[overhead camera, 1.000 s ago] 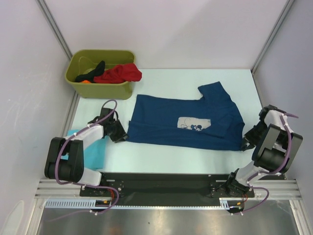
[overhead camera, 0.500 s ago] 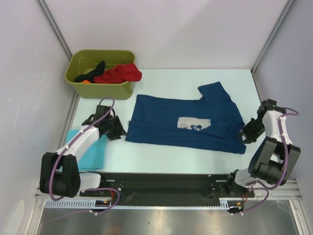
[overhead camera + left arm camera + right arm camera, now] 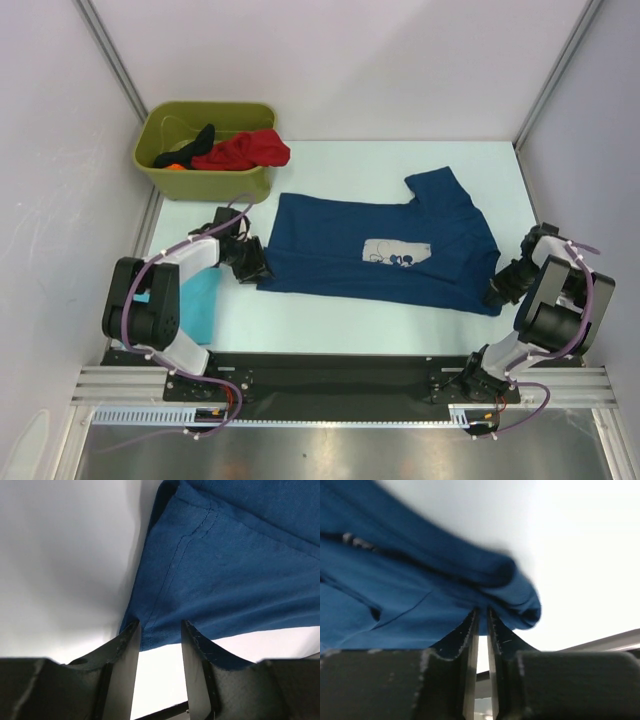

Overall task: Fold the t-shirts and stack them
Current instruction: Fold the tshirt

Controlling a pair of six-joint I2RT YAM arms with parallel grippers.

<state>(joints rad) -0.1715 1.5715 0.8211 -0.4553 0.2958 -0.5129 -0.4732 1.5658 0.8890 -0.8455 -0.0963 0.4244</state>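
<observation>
Top external view: navy t-shirt (image 3: 380, 250) flat, jaws at both ends

Shows the navy t-shirt print-up on the tabletop (image 3: 340, 322). Finds left jaws parted around its left hem corner, right jaws nearly shut at a bunched fold at its right edge. Places a turquoise t-shirt (image 3: 203, 305) beside the left arm (image 3: 190, 255), a red t-shirt (image 3: 245, 150) and a black t-shirt (image 3: 200, 138) in the olive bin (image 3: 205, 182).

Right claw (image 3: 481, 611): fingers are seen drawn almost together, with a thin slit left between them.
Navy t-shirt (image 3: 420, 587): bunched folds are met at the fingertips; whether cloth is pinched cannot be told.
Counter (image 3: 580, 555): white, seen beyond the shirt.
</observation>
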